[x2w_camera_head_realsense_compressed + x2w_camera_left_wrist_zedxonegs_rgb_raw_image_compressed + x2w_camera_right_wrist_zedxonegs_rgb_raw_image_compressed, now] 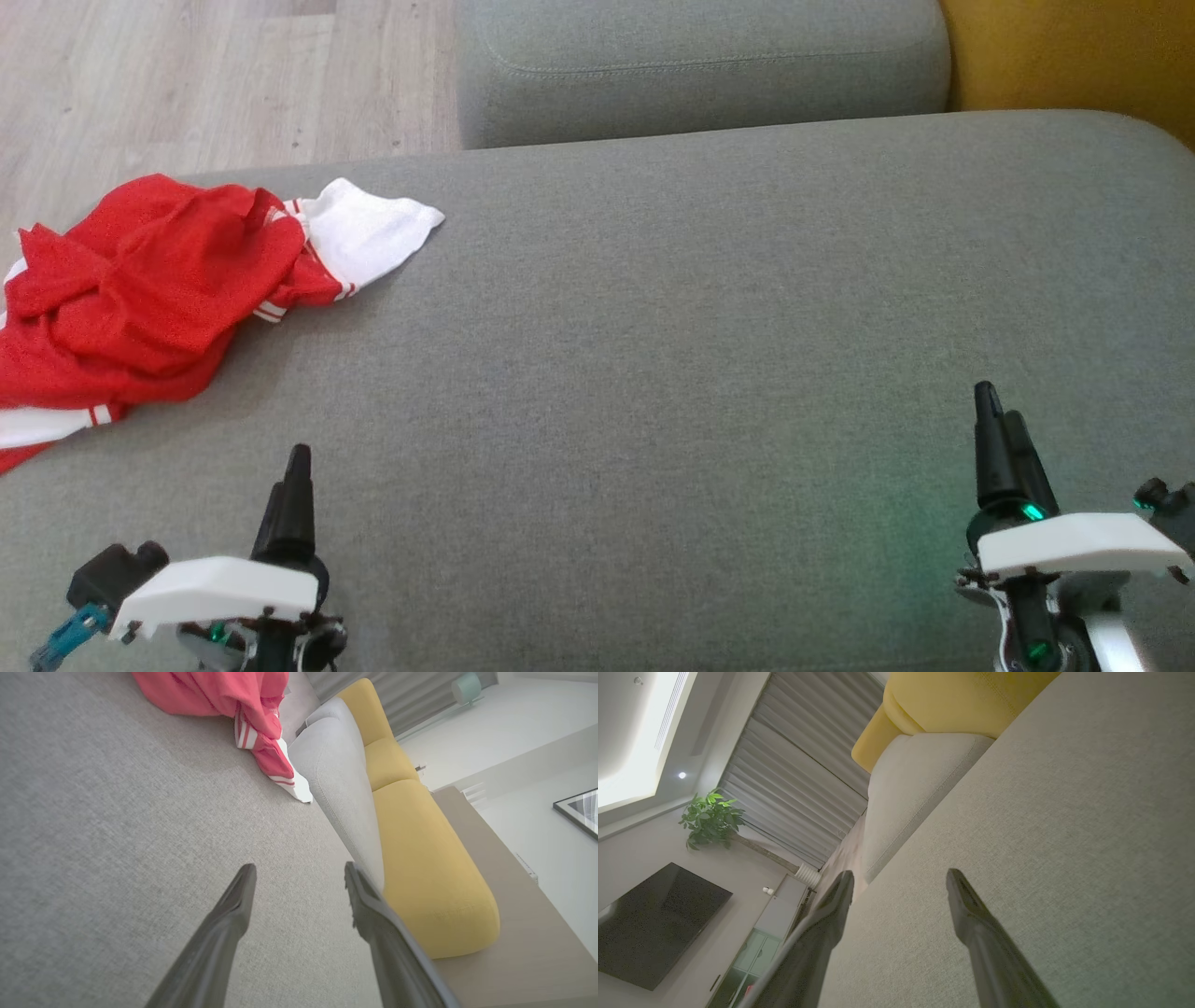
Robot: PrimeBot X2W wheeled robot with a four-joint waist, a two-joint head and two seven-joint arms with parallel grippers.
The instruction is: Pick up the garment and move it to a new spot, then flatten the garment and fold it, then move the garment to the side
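The garment (154,289) is a crumpled red top with white sleeves and red-striped cuffs, heaped at the far left of the grey cushion (653,373). In the left wrist view the garment (224,695) lies at the top, well beyond the fingertips. My left gripper (294,467) hovers at the lower left, short of the garment, and its own view shows the left gripper (299,877) open with nothing between its fingers. At the lower right my right gripper (999,411) is far from the garment; in the right wrist view the right gripper (899,882) is open and empty.
A second grey cushion (700,65) sits behind the work surface, with a yellow cushion (1074,56) at the back right. Pale wood floor (187,84) lies beyond the cushion's left rear edge. A plant (710,819), curtains and a dark screen (649,924) stand in the room.
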